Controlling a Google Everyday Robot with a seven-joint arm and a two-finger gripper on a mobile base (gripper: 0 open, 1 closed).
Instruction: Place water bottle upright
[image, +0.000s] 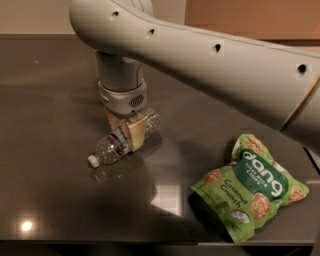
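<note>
In the camera view, the water bottle (111, 147) is seen lying on its side on the dark table (55, 95). Its white cap (93, 160) is pointed to the lower left and its bottom to the upper right. The hand (126, 136) is set straight down over the bottle's middle, by the label band. One tan finger (135, 134) is seen on the near side and the other is partly hidden behind the bottle. The hand is still closing on the bottle, which is not yet held between the two fingers.

The middle was likely picked so the bottle can be turned without slipping. The cap end must be swung up and the flat bottom set down, so the bottle is not yet upright.

Plenty of bare table is seen to the left of the bottle and in front of it, which leaves room for the turn. A green snack bag (250, 187) lies well apart to the right, near the front edge of the table. The big white arm (210, 55) is stretched across the top of the view, high above the table.
</note>
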